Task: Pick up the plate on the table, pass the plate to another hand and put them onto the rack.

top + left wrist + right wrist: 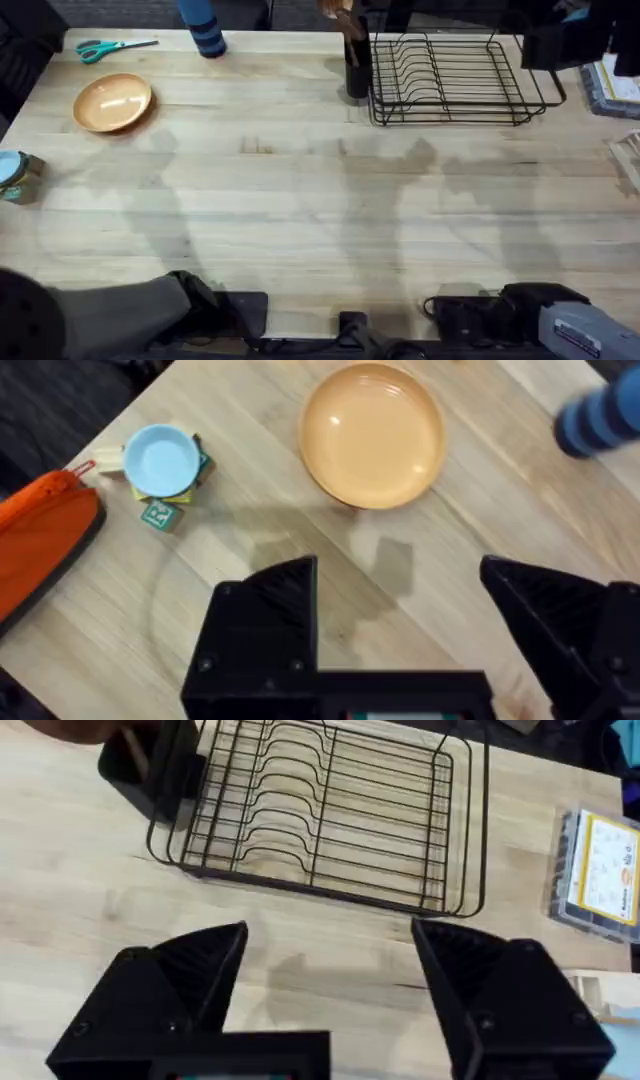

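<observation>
Bare table [320,200] between plate [112,102] and rack [455,80]

overhead looks down at table [320,200], wrist views nearer, angled down

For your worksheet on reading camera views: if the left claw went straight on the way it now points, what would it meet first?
Probably the plate. It lies ahead of the open left claw, with bare table between them, though depth is hard to judge.

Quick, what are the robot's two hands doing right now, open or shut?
Left end effector: open, holding nothing.
Right end effector: open, holding nothing.
</observation>
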Robot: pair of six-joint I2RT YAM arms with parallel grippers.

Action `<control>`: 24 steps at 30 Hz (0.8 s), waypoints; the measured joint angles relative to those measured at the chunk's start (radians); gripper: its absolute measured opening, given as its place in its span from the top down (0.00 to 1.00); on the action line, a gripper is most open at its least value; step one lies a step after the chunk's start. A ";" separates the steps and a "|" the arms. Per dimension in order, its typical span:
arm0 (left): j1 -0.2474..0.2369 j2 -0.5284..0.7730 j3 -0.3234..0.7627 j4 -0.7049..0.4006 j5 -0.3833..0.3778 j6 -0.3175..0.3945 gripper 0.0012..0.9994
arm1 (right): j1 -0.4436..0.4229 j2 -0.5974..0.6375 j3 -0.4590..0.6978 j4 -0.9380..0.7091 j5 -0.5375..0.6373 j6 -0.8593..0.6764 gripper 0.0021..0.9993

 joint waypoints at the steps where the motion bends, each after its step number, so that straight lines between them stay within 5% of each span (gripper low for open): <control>1: 0.012 0.014 0.000 0.009 0.000 -0.010 0.01 | 0.000 0.002 0.000 0.000 0.000 0.000 0.01; 9: 0.071 0.139 0.000 0.104 0.000 -0.066 0.01 | 0.000 0.049 0.000 0.001 0.000 -0.004 0.01; 24: 0.088 0.418 0.000 0.341 0.000 -0.077 0.01 | 0.000 0.096 0.000 0.001 0.000 -0.007 0.01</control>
